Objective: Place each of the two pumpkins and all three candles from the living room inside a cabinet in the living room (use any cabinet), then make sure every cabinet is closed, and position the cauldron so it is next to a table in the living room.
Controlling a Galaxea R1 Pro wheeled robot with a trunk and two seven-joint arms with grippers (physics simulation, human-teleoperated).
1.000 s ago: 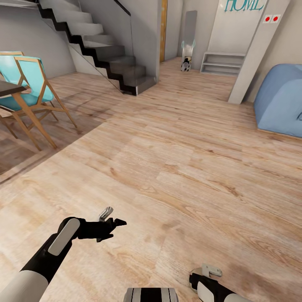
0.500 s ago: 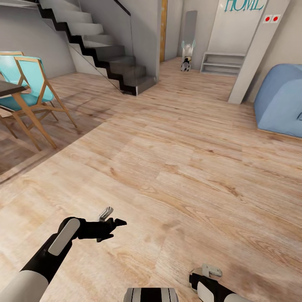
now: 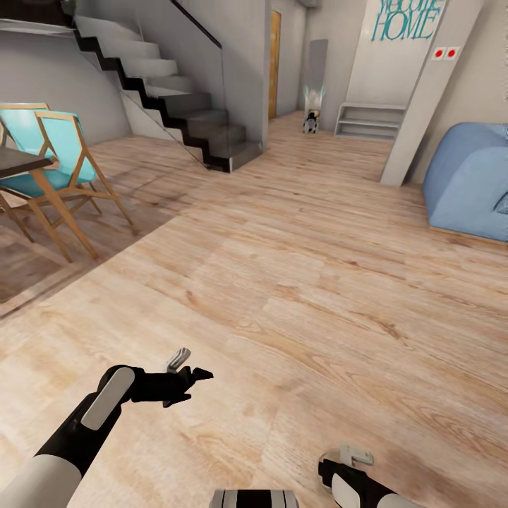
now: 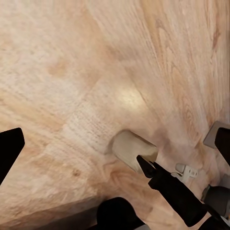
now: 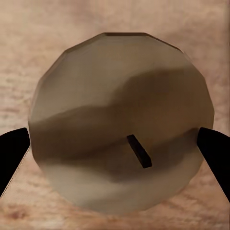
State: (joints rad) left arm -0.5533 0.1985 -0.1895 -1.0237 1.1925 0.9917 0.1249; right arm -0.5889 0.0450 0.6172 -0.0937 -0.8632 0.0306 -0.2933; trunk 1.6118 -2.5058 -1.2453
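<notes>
The right gripper [image 5: 115, 158] has its black fingers [image 5: 13, 155] clasped on either side of a candle [image 5: 120, 122], a beige-grey disc with a short dark wick, seen end-on in the right wrist view. In the head view that gripper [image 3: 339, 462] sits low, pointing down over the wooden floor [image 3: 296, 282]. The left gripper [image 3: 190, 374] reaches forward from a bent arm, fingers [image 3: 201, 372] spread and empty; its wrist view also catches the candle [image 4: 129, 148] beside the right arm. Farther out stand turquoise chairs [image 3: 60, 152], a staircase [image 3: 176, 106] and a blue sofa [image 3: 466, 176].
</notes>
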